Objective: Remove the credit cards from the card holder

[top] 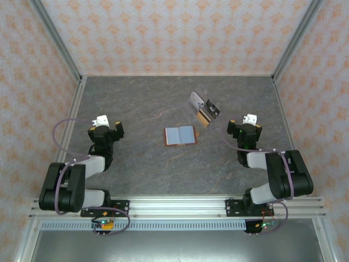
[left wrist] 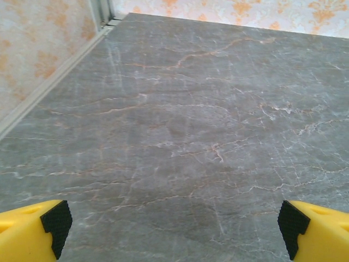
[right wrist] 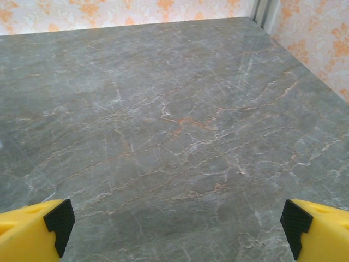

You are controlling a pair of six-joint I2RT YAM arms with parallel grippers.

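Open on the bench point(top: 136, 103), a small notebook point(top: 180, 135) lies flat with its grey-blue inside up and a brown rim around it, roughly midway between the two arms. The left tool point(top: 107, 130) hangs well to the left of the notebook and the right tool point(top: 245, 130) well to its right. Both are spread wide and grip nothing, and each wrist camera looks down between yellow, black-padded fingers point(left wrist: 54, 221) onto bare marbled stone.

Beyond the notebook and a little to its right lies the card holder: a clear plastic sleeve point(top: 195, 100), a dark flat piece point(top: 212, 108) and a yellowish-brown card point(top: 204, 117) nearest the notebook, though apart from it. That card at least appears to be still in the holder. Whether the dark piece is a second card, I cannot tell from here.

How many cards sit in the holder's pockets is also too small to make out, so it is unclear how much remains to be done. By my reckoning neither arm is at work on the holder at this moment.

No brand, label or lettering can be read. The dark piece carries pale marks, but they are too small to make out.
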